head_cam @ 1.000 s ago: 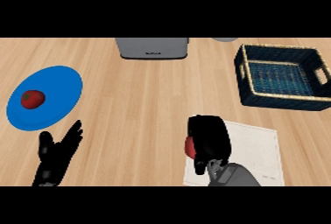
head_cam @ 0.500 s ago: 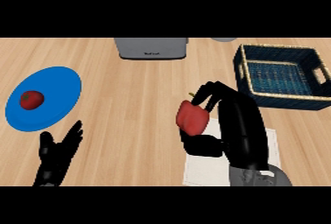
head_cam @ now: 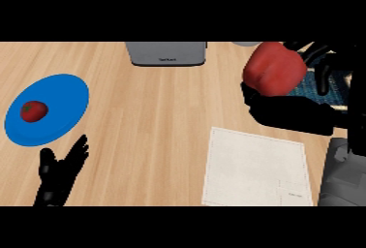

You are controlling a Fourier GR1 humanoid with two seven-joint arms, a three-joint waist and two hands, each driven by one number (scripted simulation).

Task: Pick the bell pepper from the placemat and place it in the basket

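Head view: my right hand (head_cam: pixel 293 109) is curled round the bell pepper (head_cam: pixel 275 68), well above the placemat (head_cam: pixel 253 167). Basket (head_cam: pixel 309 86) sits just behind it, mostly hidden, so it's a short carry. Left hand (head_cam: pixel 61 172) rests open.

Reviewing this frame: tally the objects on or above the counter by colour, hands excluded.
Red: 2, bell pepper, small round fruit
Blue: 2, plate, basket, mostly hidden
White: 1, placemat
Grey: 2, box, round object cut off at the top edge
Total: 7
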